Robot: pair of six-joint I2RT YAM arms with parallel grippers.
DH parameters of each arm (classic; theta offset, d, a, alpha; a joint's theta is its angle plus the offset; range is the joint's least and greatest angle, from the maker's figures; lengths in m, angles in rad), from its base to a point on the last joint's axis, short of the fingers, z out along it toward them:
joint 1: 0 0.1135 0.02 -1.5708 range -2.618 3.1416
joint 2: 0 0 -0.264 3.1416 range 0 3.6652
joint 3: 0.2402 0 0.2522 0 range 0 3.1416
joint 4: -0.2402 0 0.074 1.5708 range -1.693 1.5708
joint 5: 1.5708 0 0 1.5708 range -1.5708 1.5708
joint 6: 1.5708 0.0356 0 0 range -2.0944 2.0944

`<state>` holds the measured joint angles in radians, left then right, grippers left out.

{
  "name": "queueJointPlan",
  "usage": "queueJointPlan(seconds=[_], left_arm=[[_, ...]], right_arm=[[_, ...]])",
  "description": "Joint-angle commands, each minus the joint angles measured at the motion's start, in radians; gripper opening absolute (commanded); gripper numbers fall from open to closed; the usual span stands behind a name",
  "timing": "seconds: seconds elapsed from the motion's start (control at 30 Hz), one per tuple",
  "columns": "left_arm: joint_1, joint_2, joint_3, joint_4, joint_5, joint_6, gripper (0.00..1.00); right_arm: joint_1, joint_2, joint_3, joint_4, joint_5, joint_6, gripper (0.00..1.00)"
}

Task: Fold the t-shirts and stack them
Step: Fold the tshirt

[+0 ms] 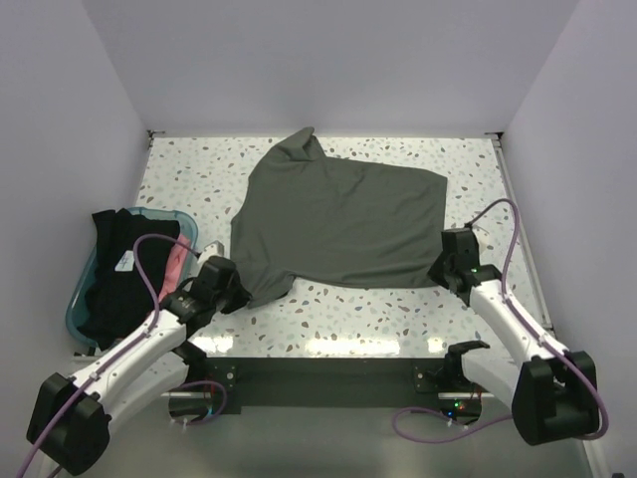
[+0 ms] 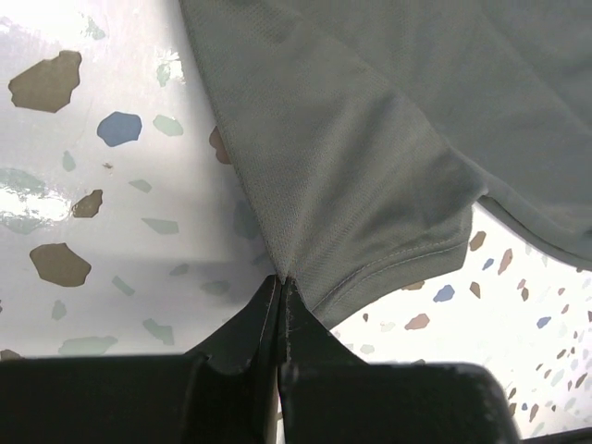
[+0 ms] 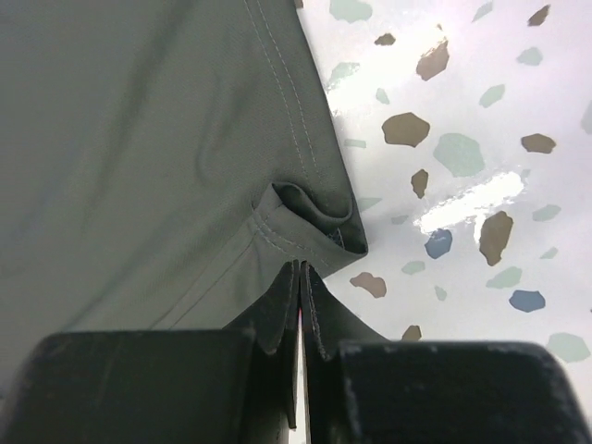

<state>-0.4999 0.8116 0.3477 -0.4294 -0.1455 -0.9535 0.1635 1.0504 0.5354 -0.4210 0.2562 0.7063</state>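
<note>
A dark olive-green t-shirt [image 1: 338, 214] lies spread across the middle of the table, one sleeve pointing to the back. My left gripper [image 1: 242, 296] is at its near-left sleeve. In the left wrist view that gripper [image 2: 280, 279] is shut, with the sleeve's [image 2: 370, 213] edge pinched at its tips. My right gripper [image 1: 441, 267] is at the shirt's near-right corner. The right wrist view shows it [image 3: 301, 266] shut on the folded hem corner [image 3: 310, 217]. A black t-shirt [image 1: 109, 289] and a pink t-shirt [image 1: 177, 261] lie bunched in the tub.
A teal plastic tub [image 1: 72, 314] stands at the table's left edge, beside my left arm. White walls close in the speckled table [image 1: 398, 309] on three sides. A dark strip with both arm bases runs along the near edge.
</note>
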Motion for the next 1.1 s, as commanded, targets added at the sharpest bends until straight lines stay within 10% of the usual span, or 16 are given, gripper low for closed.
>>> queueJointPlan(seconds=[0.0,0.1,0.27,1.07], left_arm=[[-0.005,-0.034,0.06,-0.052,-0.009,0.027,0.0],[-0.003,-0.054,0.074,-0.074,-0.009,0.032,0.0],[-0.003,-0.042,0.07,-0.063,0.003,0.033,0.0],[-0.005,-0.017,0.063,-0.039,0.0,0.039,0.0]], right_arm=[[0.002,-0.104,-0.009,-0.054,0.045,0.001,0.0],[0.002,-0.148,-0.012,-0.082,0.045,-0.001,0.0],[0.004,-0.041,0.014,-0.001,-0.01,-0.066,0.43],[0.005,0.218,0.13,0.094,0.025,-0.12,0.44]])
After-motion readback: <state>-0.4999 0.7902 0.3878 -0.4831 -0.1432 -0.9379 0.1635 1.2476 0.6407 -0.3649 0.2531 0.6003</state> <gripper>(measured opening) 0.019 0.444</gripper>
